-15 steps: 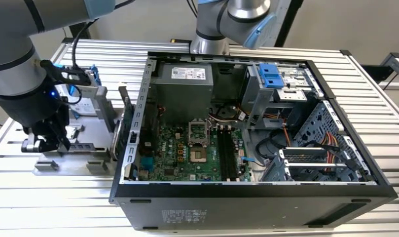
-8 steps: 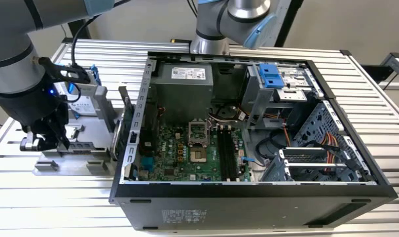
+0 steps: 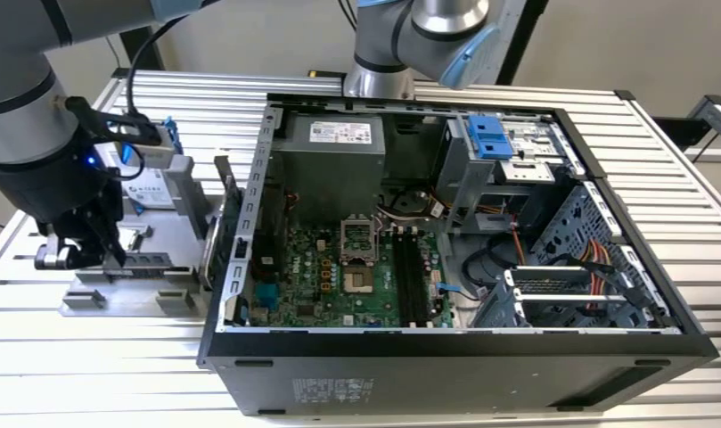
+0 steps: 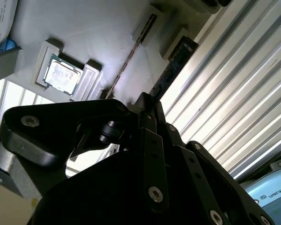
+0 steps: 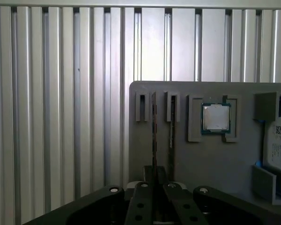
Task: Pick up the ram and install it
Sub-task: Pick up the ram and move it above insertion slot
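In the first wrist view, two ram sticks are on edge, one lifted in my gripper and one in slots of a grey holder plate (image 5: 196,159). My gripper (image 5: 154,174) sits at the near end of the ram (image 5: 153,131), its black fingers (image 5: 146,176) pressed against both sides of the thin board. The other stick (image 5: 172,136) stands just beside it, untouched. The second wrist view shows the same ram (image 4: 131,56) running into the fingertips of the gripper (image 4: 147,101). In the exterior view the gripper (image 3: 93,259) hangs low over the holder plate (image 3: 122,294) on the exterior view's left, beside the open computer case (image 3: 455,352).
A square silver CPU (image 5: 216,117) and a hard drive (image 5: 278,145) share the holder plate. The case wall (image 3: 235,259) rises close beside the holder. Inside the case the motherboard's long black memory slots (image 3: 408,276) lie near the middle. A second arm's base (image 3: 396,53) stands behind the case.
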### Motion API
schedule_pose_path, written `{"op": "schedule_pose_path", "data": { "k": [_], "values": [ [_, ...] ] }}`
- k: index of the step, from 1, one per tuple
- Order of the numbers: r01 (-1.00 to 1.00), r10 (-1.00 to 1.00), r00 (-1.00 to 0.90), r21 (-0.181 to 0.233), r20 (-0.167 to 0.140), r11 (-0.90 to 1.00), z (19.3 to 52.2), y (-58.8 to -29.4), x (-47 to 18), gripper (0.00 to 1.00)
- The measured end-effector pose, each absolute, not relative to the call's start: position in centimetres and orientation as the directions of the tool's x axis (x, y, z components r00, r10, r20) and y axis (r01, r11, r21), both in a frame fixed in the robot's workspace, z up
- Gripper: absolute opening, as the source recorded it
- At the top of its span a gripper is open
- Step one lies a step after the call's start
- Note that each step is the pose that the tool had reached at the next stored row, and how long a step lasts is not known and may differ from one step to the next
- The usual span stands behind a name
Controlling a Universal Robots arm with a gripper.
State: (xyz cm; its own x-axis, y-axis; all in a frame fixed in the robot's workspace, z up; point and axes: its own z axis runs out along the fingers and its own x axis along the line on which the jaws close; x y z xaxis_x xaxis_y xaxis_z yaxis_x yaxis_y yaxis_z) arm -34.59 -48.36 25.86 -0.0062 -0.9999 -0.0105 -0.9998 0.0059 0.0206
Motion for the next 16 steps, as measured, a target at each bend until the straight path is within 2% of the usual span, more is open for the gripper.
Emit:
{"op": "schedule_pose_path", "data": {
  "k": [16],
  "values": [
    [-1.0, -1.0, -0.007, 0.011, -0.017, 0.007, 26.9, -48.4, -34.6, 0.0]
  ]
}}
